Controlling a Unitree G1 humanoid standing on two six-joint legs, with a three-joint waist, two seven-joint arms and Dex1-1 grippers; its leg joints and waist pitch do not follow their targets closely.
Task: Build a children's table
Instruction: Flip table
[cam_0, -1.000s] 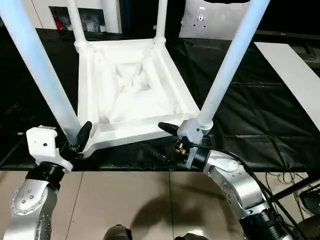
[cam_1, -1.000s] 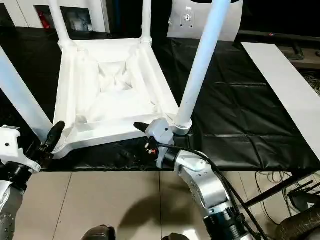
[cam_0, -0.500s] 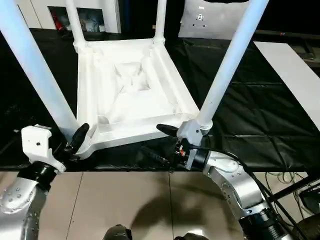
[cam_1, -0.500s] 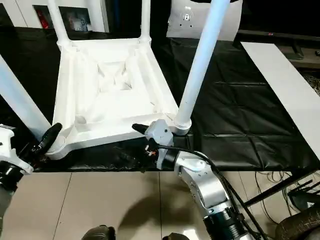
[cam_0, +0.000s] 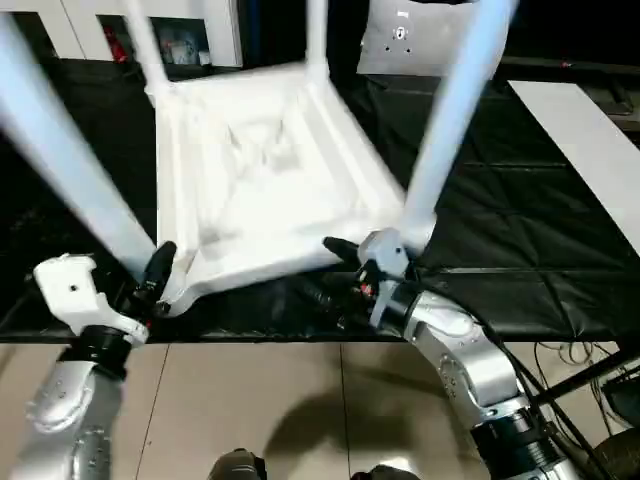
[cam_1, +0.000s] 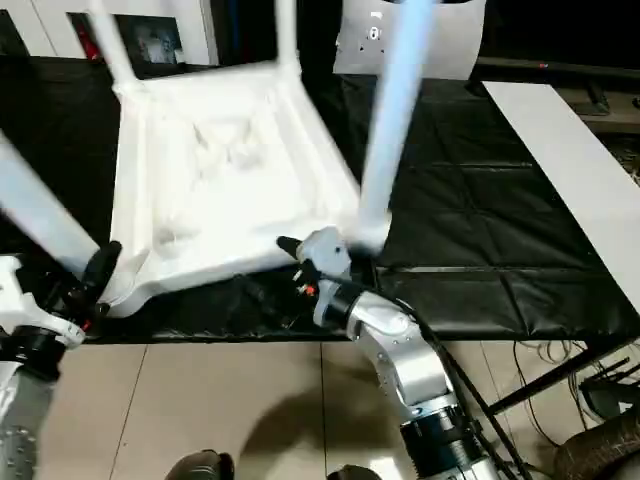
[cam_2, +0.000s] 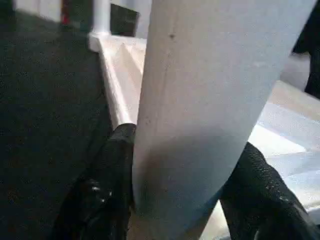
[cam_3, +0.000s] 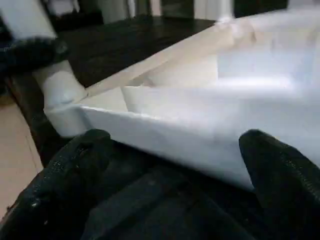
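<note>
legs (cam_0: 455, 110): tops cut off by picture edge, motion-blurred | children's table (cam_0: 260, 175): underside ribs smeared | left tool (cam_2: 180, 200): one fingertip visible beside near leg

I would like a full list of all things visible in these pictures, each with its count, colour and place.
Children's table: one, white, upside down on the workbench, ribbed underside up.
Legs: four, white, standing up from the corner sockets; near-left leg, near-right leg, two more at the far corners.
Workbench: one, covered with a black sheet, under the table.
White board: one, on the bench at the right.
Floor: beige, in front of the bench.
Cables: dark, on the floor at the lower right.
Left gripper: black fingers closed around the near-left leg.
Right gripper: black fingers open, astride the table's near edge.
</note>
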